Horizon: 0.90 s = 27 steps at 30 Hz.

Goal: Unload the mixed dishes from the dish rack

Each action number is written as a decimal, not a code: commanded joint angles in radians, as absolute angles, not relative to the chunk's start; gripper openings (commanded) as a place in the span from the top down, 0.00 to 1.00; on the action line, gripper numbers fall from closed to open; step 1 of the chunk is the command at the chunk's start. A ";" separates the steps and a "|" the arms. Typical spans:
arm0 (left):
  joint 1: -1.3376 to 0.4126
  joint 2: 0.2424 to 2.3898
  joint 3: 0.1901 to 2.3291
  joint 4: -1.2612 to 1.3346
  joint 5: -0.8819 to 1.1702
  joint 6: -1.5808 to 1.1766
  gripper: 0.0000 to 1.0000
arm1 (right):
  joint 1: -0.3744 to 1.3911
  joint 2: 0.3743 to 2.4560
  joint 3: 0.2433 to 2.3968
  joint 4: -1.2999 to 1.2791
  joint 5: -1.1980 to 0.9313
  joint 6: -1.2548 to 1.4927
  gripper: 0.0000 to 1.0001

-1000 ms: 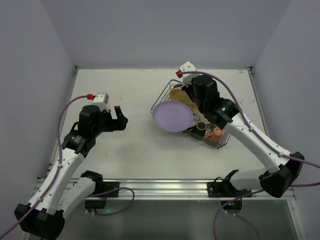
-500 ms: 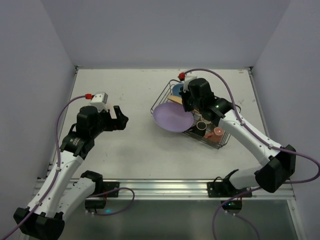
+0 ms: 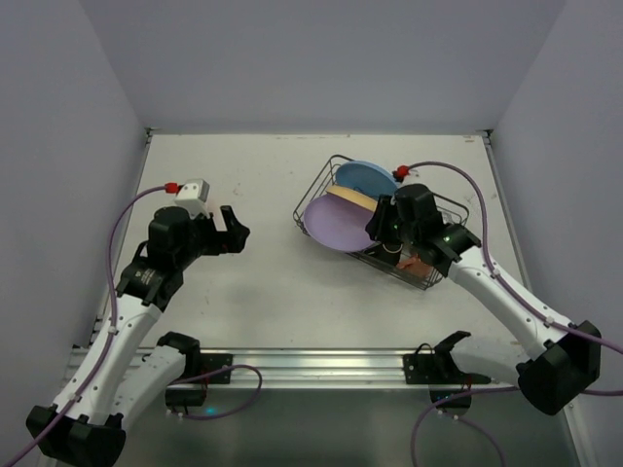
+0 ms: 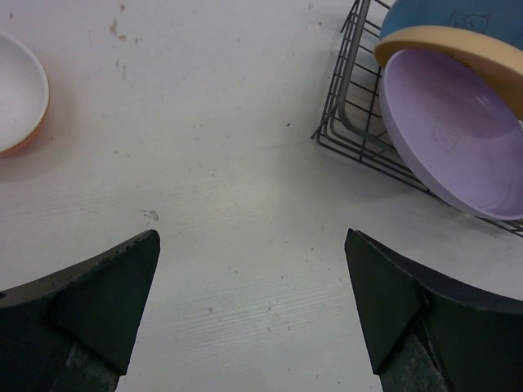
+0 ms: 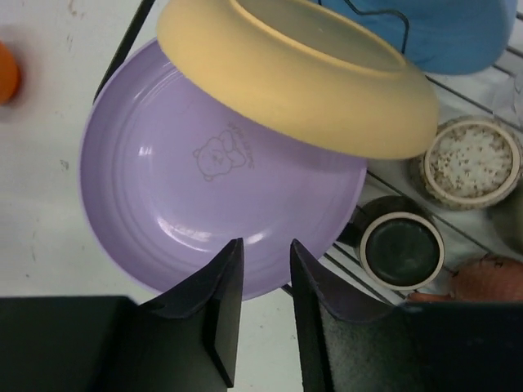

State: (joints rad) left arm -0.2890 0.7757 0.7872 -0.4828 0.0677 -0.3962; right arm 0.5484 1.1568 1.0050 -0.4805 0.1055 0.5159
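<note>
1. A white table (image 3: 263, 185) stands between pale, bare walls (image 3: 292, 58). The dish rack (image 3: 313, 187) sits on its far right part.
2. Done so far: one dish. An orange bowl (image 4: 15, 94) lies on the table, well to the left of the rack.
3. Left to do: most of the load. A blue plate (image 3: 365, 177), a tan plate (image 5: 302, 77) and a lilac plate (image 5: 188, 204) lean together in the rack's left end. The lilac plate juts out over the rack's near left edge.
4. Also in the rack, to the right of the plates: a dark cup (image 5: 400, 249), a speckled cup (image 5: 470, 167) and part of a pink mug (image 3: 414, 261).
5. The right gripper (image 5: 266, 249) hovers over the lilac plate's near rim, its fingers narrowly apart with nothing gripped between them.
6. The left gripper (image 4: 250, 235) is spread wide over bare table, left of the rack, holding nothing.
7. My judgement: the unloading is at an early stage, and no dish is in hand.
</note>
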 commanded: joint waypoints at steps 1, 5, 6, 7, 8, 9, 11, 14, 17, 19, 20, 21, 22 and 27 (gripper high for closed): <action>-0.288 0.755 0.776 -0.446 0.077 -0.367 0.00 | 0.537 1.091 0.919 -0.414 0.166 0.684 0.66; -0.288 0.753 0.776 -0.445 0.080 -0.367 0.00 | 0.537 1.039 0.858 -0.413 0.251 0.820 0.64; -0.288 0.752 0.776 -0.445 0.080 -0.367 0.00 | 0.537 1.022 0.829 -0.379 0.245 0.831 0.65; -0.288 0.749 0.776 -0.446 0.078 -0.367 0.00 | 0.537 1.019 0.822 -0.368 0.238 0.851 0.65; -0.288 0.749 0.776 -0.445 0.080 -0.367 0.00 | 0.537 1.020 0.822 -0.365 0.236 0.862 0.65; -0.288 0.749 0.776 -0.445 0.081 -0.367 0.00 | 0.537 1.032 0.827 -0.365 0.238 0.868 0.65; -0.288 0.749 0.776 -0.445 0.081 -0.365 0.00 | 0.537 1.043 0.831 -0.364 0.248 0.888 0.65; -0.288 0.744 0.776 -0.445 0.081 -0.365 0.00 | 0.537 1.068 0.831 -0.351 0.252 0.910 0.64; -0.288 0.741 0.776 -0.446 0.083 -0.365 0.00 | 0.537 1.088 0.831 -0.330 0.259 0.933 0.64; -0.288 0.742 0.776 -0.445 0.084 -0.364 0.00 | 0.537 1.104 0.834 -0.328 0.258 0.940 0.64; -0.288 0.742 0.776 -0.445 0.084 -0.364 0.00 | 0.537 1.112 0.842 -0.348 0.262 0.942 0.63; -0.288 0.742 0.776 -0.445 0.086 -0.364 0.00 | 0.537 1.117 0.853 -0.357 0.276 0.945 0.63; -0.288 0.742 0.776 -0.446 0.086 -0.364 0.00 | 0.537 1.120 0.853 -0.362 0.279 0.948 0.63; -0.288 0.738 0.776 -0.443 0.086 -0.362 0.00 | 0.537 1.098 0.818 -0.351 0.290 0.959 0.63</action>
